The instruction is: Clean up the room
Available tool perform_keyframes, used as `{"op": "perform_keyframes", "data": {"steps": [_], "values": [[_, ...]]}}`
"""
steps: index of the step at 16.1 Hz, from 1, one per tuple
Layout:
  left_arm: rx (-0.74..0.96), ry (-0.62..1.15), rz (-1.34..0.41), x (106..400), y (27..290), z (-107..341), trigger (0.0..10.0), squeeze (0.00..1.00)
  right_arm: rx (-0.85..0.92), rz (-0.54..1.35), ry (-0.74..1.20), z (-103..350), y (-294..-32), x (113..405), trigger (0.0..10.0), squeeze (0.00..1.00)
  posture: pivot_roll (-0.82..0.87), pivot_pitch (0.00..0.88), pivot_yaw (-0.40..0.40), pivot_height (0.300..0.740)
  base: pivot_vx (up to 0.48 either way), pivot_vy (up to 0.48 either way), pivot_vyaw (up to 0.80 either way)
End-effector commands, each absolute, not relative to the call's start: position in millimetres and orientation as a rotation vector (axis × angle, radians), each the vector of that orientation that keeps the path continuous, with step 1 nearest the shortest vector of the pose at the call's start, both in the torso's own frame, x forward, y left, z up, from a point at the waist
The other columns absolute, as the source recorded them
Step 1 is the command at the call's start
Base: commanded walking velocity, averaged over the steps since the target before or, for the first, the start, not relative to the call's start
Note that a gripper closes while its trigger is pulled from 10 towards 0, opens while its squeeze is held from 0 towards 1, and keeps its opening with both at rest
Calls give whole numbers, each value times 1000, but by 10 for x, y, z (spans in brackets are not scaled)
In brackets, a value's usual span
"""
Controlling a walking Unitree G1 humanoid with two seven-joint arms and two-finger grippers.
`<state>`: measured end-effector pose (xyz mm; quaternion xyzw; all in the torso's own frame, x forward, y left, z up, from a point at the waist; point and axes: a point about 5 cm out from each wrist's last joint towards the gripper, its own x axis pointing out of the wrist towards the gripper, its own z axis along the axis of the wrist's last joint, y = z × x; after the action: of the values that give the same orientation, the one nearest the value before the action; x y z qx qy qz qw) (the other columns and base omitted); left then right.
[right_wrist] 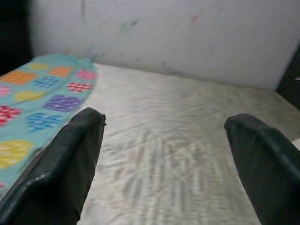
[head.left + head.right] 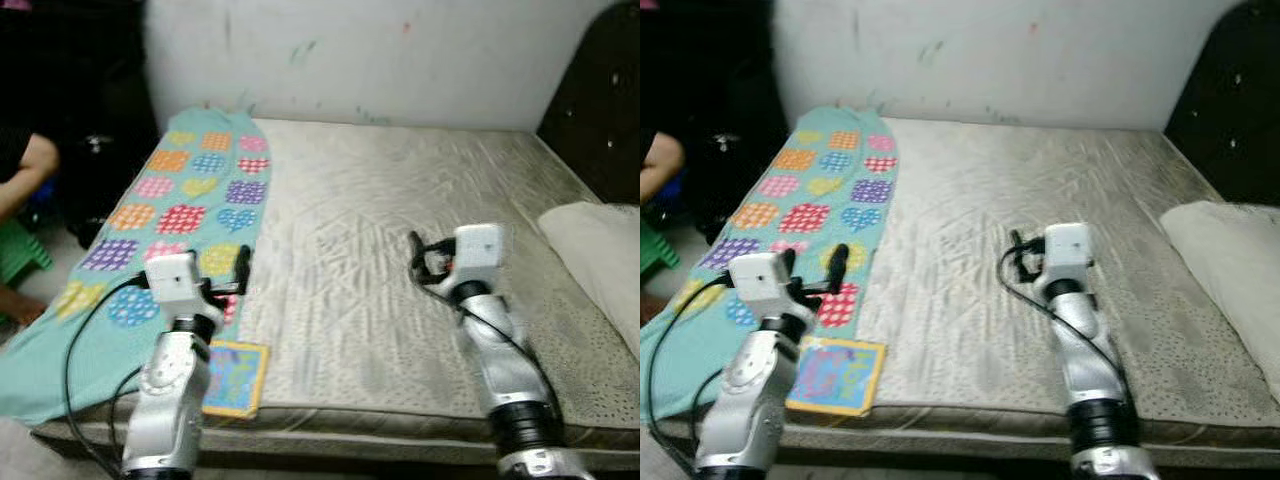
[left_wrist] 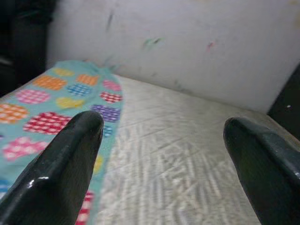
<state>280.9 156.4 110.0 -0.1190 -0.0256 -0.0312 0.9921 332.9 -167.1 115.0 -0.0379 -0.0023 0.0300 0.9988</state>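
Grey, patterned mattress fabric covers the wide bed [image 2: 400,260], bare across its middle and right. Along its left side lies the long teal blanket printed with chequered hearts and squares in many colours [image 2: 185,215], running from the far wall to the near-left corner, where it droops over the edge. It is soft and limp, light for its size — by my judgement it will sag and trail when lifted, so a pinch at a corner or along the inner edge beside the bare mattress should serve better than the middle.

On the right edge rests a pale cream pillow [image 2: 600,255], well apart from the blanket. At the near edge, on the blanket's lower end, lies a small flat square picture book with a yellow border and blue cover [image 2: 236,377] — stiff, thin, likely to slide off if the cloth is pulled.

The left tool [image 2: 236,278] hovers over the blanket's inner edge, fingers [image 3: 65,164] spread apart, holding nothing. The right tool [image 2: 422,262] hangs above bare mattress, fingers [image 1: 70,159] likewise apart and empty.

A person's arm [image 2: 25,170] shows at the far left, beside a green stool [image 2: 20,255] on the floor.
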Motion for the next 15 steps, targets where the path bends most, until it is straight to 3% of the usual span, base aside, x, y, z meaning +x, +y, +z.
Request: {"op": "perform_keyframes", "data": {"steps": [1,7,15], "values": [[-241,-49,-67,2818,1533,1106,10000,0,-88,43,-11,1174,-1741,3344,10000,0,-44,0,-17,740,0,480,0],[-251,-95,-111,2792,1520,1162,10000,0,-94,43,-10,1166,-1745,3349,10000,0,-43,0,-19,740,0,80,0],[-249,-99,-128,2785,1505,1168,10000,0,-95,45,-10,1162,-1742,3352,10000,0,-43,0,-18,740,326,0,0]]}}
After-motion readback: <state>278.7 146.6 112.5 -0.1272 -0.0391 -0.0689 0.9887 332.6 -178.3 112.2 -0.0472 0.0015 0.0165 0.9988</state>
